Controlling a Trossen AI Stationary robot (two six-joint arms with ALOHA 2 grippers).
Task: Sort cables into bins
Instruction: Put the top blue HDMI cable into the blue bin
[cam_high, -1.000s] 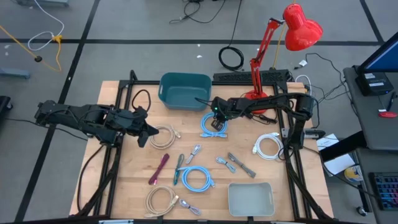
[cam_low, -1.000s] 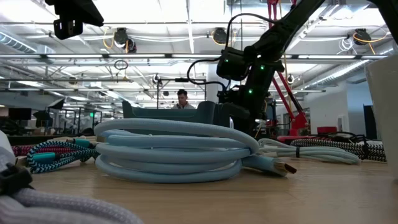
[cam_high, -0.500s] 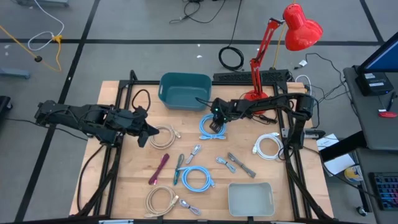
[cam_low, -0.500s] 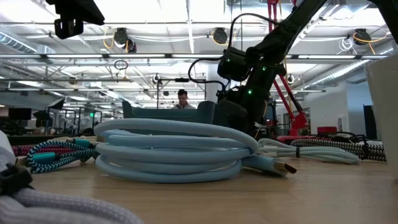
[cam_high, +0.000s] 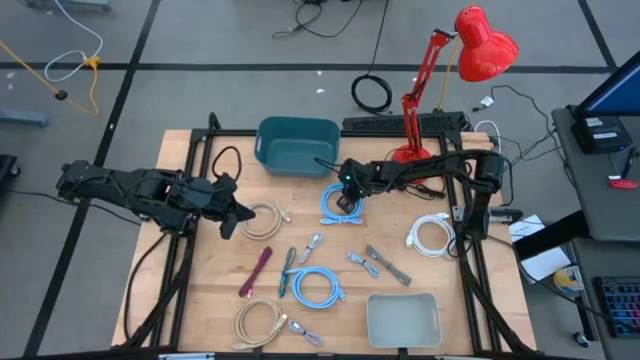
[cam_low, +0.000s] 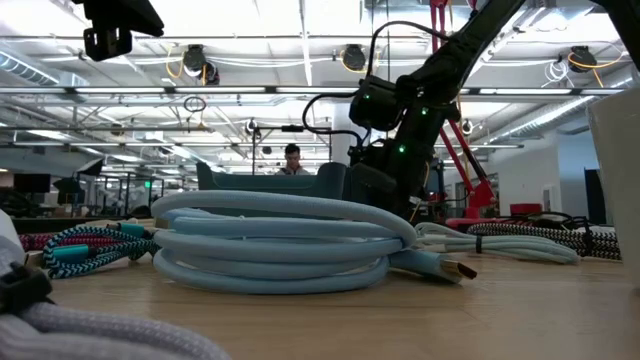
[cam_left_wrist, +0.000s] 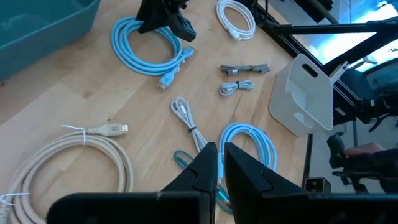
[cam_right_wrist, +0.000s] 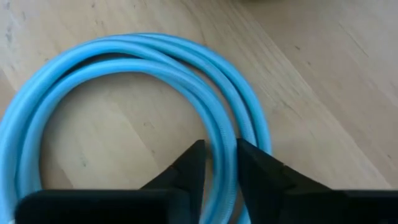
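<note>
Overhead, the right gripper sits down on the light blue coil near the bench's far edge, just in front of the dark teal tub, while the left gripper waits near the left edge beside a beige coil. A second blue coil lies toward the near edge, a white coil by the right edge, and the pale grey tray at the near right corner (a maroon piece rests left of centre). Across the tabletop, the low view shows a blue coil in the foreground, with the right gripper lowered beside the teal tub behind it. From the left wrist, that arm's fingers nearly meet, holding nothing, above the wood; the right arm stands on the far blue coil, and the grey tray is beyond. From the right wrist, the right gripper has its fingers narrowly apart, straddling a strand of the blue coil, which lies flat on the bench; I cannot tell whether they pinch it.
</note>
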